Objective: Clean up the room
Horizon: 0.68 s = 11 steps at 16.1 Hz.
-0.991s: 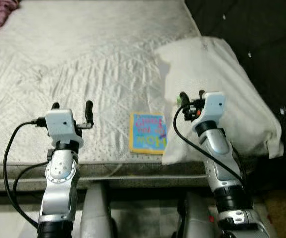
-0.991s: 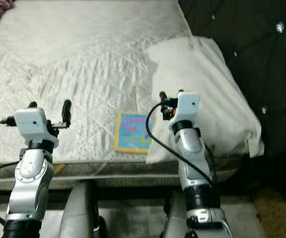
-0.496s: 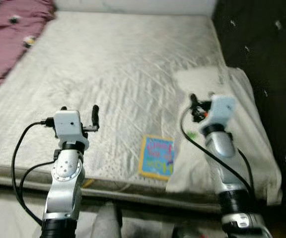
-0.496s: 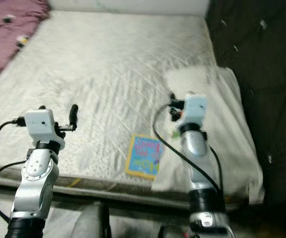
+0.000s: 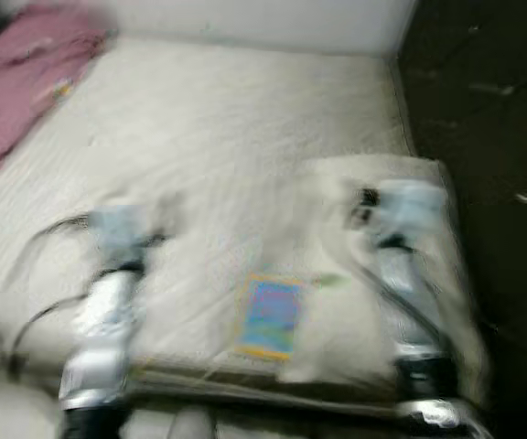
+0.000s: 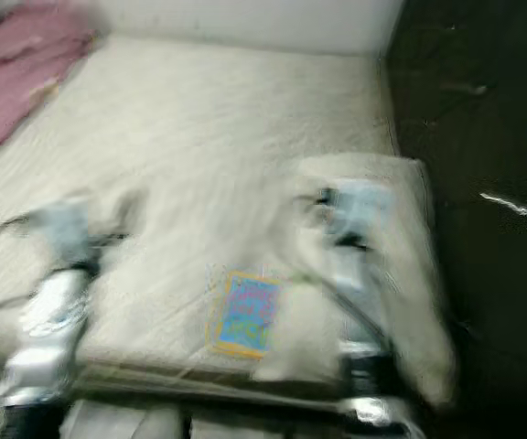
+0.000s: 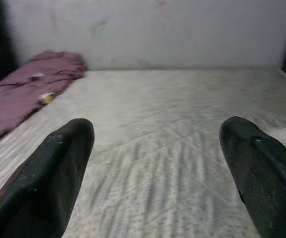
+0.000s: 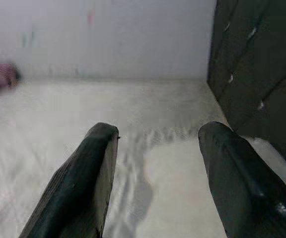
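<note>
1. The head camera has swung up and back within the last second: more of the bed (image 5: 245, 137) and the far wall now show, and both eye views are smeared with motion, so the shift belongs to the robot, not to anything on the bed. A judgement: it is repositioning, and no pick-up has begun.

2. At the bed's far left corner lies a pink blanket (image 7: 19, 96), now more fully in sight and bunched against the wall; it may be one more thing to tidy.

3. The left pincer (image 7: 158, 168) is held above the bed's near edge on the left, its fingers (image 7: 53, 178) spread wide with nothing between them.

4. The book (image 5: 268, 315), the likeliest item to clear, lies flat near the bed's near edge, about midway between the two arms. Its cover is bright blue with a yellow border and pink markings, blurred beyond reading. Its right side sits against the pillow (image 5: 410, 183), though whether the two overlap cannot be told.

5. The right pincer (image 8: 155, 173) hovers over the white pillow at the bed's right edge, beside the dark tufted headboard (image 8: 252, 64). Its fingers (image 8: 83, 183) are apart and empty.
</note>
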Available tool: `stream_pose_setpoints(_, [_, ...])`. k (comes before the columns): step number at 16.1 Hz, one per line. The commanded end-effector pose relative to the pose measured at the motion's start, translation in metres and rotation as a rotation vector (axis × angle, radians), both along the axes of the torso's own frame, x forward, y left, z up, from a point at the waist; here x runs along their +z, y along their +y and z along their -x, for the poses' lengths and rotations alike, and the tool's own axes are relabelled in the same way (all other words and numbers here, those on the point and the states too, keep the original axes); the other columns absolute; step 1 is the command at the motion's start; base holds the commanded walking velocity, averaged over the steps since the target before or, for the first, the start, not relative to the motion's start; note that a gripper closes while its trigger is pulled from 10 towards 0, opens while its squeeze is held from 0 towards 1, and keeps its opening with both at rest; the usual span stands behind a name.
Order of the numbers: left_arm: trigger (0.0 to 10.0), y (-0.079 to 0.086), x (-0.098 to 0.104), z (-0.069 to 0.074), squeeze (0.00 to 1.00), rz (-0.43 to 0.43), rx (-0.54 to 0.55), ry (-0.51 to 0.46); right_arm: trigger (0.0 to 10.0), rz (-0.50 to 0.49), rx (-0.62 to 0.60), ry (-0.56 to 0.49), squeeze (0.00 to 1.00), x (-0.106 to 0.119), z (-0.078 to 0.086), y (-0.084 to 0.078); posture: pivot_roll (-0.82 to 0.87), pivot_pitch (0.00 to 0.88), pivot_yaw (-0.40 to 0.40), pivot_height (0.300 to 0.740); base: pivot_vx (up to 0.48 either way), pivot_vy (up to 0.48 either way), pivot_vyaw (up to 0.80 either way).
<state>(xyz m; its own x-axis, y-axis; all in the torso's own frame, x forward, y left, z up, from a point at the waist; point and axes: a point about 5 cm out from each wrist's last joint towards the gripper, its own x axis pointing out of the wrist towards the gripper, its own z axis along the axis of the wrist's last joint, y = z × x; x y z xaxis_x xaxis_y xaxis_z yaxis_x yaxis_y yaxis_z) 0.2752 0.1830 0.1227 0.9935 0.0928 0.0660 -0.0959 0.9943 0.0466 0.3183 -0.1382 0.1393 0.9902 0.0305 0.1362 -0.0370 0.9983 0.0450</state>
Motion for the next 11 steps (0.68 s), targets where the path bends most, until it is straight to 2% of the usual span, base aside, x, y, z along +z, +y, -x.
stream_pose_setpoints(1, [10.0, -0.0213, 0.0072, -0.0047, 0.0, 0.028, -0.076, -0.03, 10.0, 0.019, -0.086, 0.052, 0.0, -0.0118, 0.0043, -0.0275, -0.04, 0.0, 0.013, 0.74, 0.0, 0.461, 0.0])
stream_pose_setpoints(11, [10.0, -0.0258, 0.0104, -0.0071, 0.0, 0.096, -0.112, -0.041, 10.0, 0.023, -0.082, 0.066, 0.0, -0.0136, 0.0039, -0.0269, -0.05, 0.0, 0.013, 0.74, 0.0, 0.48, 0.0])
